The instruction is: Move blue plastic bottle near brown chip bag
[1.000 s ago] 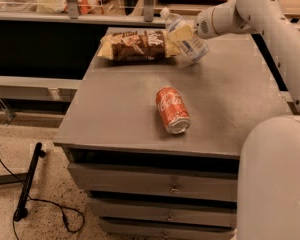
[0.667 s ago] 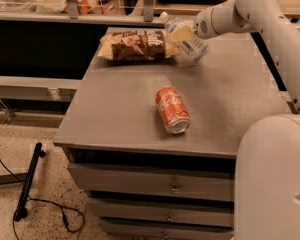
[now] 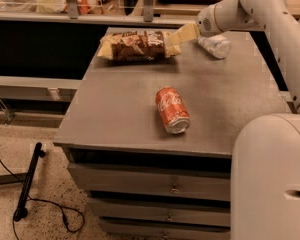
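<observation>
The blue plastic bottle (image 3: 214, 45) lies on its side at the back right of the grey table (image 3: 140, 109), free of the gripper. The brown chip bag (image 3: 136, 45) lies flat at the back middle, dark brown with pale yellow ends. My gripper (image 3: 174, 39) hangs over the bag's right end, just left of the bottle, open and empty. The bottle lies about a hand's width right of the bag's right end.
A red-orange soda can (image 3: 172, 109) lies on its side in the middle of the table. The table has drawers (image 3: 155, 184) below its front edge. A counter with clutter stands behind. A black cable and stick (image 3: 27, 184) lie on the floor at the left.
The bottle was in the gripper beside the bag's right end. It now lies on the table to the right of the gripper, let go.
</observation>
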Available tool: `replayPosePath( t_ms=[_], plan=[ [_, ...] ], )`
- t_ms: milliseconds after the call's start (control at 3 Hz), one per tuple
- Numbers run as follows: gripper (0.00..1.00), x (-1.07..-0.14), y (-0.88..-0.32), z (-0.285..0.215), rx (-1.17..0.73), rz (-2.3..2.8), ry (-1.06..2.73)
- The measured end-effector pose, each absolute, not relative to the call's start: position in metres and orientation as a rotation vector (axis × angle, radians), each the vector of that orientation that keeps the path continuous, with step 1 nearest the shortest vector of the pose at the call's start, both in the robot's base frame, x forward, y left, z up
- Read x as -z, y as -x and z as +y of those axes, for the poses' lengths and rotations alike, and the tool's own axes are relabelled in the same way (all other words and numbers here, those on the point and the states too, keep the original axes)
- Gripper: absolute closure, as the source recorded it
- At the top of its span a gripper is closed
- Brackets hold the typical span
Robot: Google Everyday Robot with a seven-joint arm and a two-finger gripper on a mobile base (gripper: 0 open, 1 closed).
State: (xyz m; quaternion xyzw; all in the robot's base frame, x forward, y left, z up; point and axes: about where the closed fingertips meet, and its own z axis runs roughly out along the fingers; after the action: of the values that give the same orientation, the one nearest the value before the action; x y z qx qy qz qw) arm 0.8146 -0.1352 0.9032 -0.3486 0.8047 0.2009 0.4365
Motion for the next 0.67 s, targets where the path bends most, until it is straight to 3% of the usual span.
replayPosePath(
  t_ms=[667],
  plan=[
    [0.00, -0.925, -0.792, -0.190, -0.471, 2.033, 0.885]
  ],
)
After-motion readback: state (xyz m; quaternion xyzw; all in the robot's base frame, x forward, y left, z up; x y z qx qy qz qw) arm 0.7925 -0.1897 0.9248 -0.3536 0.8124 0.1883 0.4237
